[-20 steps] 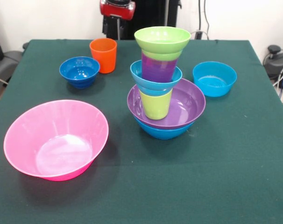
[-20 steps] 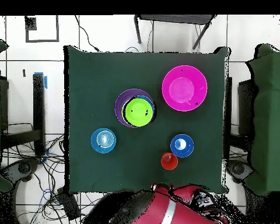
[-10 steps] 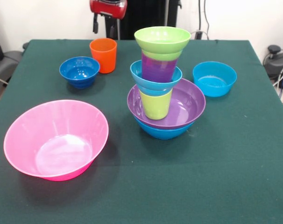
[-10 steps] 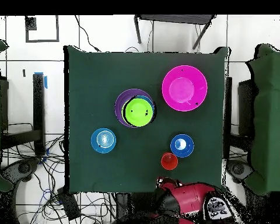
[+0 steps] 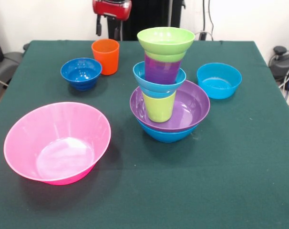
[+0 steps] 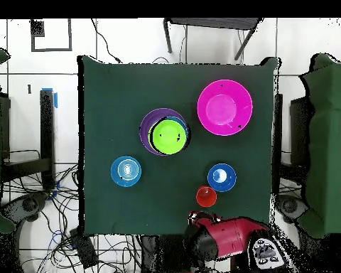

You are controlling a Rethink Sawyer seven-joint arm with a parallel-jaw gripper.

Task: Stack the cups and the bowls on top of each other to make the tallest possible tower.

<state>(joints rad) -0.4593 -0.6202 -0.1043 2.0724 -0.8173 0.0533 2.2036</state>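
1. Jaws (image 5: 109, 28) hang at the far edge of the tabletop (image 5: 240, 157), drawn back behind the orange cup (image 5: 105, 56); they are open nearly all the way, and nothing looks to be held in them.
2. Directly out from them sits that orange cup, with the dark blue bowl (image 5: 81, 72) just beside it. My worry is clipping that bowl on the way down to the cup.
3. Further out stands the tower (image 5: 166, 86): blue and purple bowls at the base, then a green cup, turquoise bowl, purple cup and green bowl on top. It looks top-heavy; I judge that a careless placement could topple it.
4. The turquoise bowl (image 5: 219, 80) and the pink bowl (image 5: 56, 142) stand well apart from the tower. Putting the big pink one on top would likely bring it all down.
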